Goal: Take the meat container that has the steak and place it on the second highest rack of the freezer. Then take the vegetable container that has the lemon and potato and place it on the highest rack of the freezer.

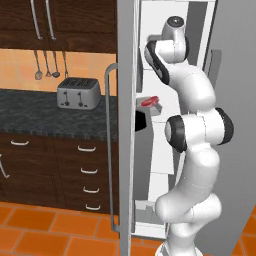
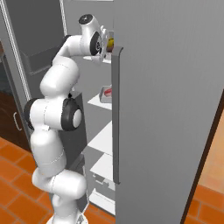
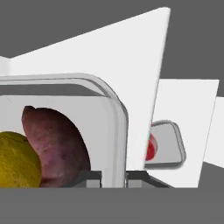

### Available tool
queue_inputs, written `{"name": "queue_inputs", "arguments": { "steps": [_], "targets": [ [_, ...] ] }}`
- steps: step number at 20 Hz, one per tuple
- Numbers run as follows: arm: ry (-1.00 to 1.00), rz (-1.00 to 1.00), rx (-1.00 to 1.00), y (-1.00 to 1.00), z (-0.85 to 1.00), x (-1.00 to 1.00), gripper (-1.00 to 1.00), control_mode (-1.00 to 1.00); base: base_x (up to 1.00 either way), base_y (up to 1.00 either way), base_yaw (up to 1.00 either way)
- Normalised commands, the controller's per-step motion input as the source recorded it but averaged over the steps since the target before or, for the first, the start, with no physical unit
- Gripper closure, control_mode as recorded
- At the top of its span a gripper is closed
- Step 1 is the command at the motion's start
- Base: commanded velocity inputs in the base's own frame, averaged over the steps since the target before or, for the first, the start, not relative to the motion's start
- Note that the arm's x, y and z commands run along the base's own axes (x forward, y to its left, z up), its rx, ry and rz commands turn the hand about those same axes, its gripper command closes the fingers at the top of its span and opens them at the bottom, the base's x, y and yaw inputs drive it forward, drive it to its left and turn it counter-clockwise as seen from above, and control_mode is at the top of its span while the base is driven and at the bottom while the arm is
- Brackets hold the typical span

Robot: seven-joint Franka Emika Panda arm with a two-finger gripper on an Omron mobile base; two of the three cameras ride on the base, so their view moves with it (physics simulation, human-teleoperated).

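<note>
My gripper (image 3: 113, 177) is shut on the rim of the vegetable container (image 3: 114, 118), high inside the open freezer (image 2: 166, 109). In the tray lie the yellow lemon (image 3: 17, 159) and the dark purple-brown potato (image 3: 54, 146). In the right base view the lemon (image 2: 111, 43) peeks out beside my hand at the top rack. The meat container (image 1: 150, 102) with the red steak (image 3: 150, 148) rests one rack lower, and the right base view shows this meat container (image 2: 106, 92) below my hand.
The freezer's open door (image 1: 125, 150) with its long bar handle (image 1: 109, 150) stands left of my arm. Lower white shelves (image 2: 103, 138) sit under the meat rack. A toaster (image 1: 78, 92) stands on the dark counter (image 1: 30, 112) to the left, above wooden drawers.
</note>
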Motion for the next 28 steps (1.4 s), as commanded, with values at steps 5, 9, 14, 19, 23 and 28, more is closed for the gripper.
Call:
{"name": "queue_inputs", "arguments": {
  "steps": [5,9,14,19,23,28],
  "targets": [
    [0.00,-0.06,0.00,-0.20,0.00,1.00,-1.00,-1.00,0.00,0.00,0.00],
    [-0.01,-0.03,-0.01,-0.21,-0.02,0.79,-1.00,-1.00,0.00,0.00,0.00],
    [-0.14,0.00,-0.05,-0.01,-0.20,-0.36,-1.00,-1.00,0.00,0.00,0.00],
    [-0.04,0.00,-0.13,0.00,-0.69,-0.62,-1.00,-1.00,0.00,0.00,0.00],
    [-0.03,0.00,-0.20,-0.05,-1.00,-0.49,-1.00,-1.00,0.00,0.00,0.00],
    [-0.19,0.00,-0.16,-0.44,-1.00,-0.48,-1.00,-1.00,0.00,0.00,0.00]
  ]
}}
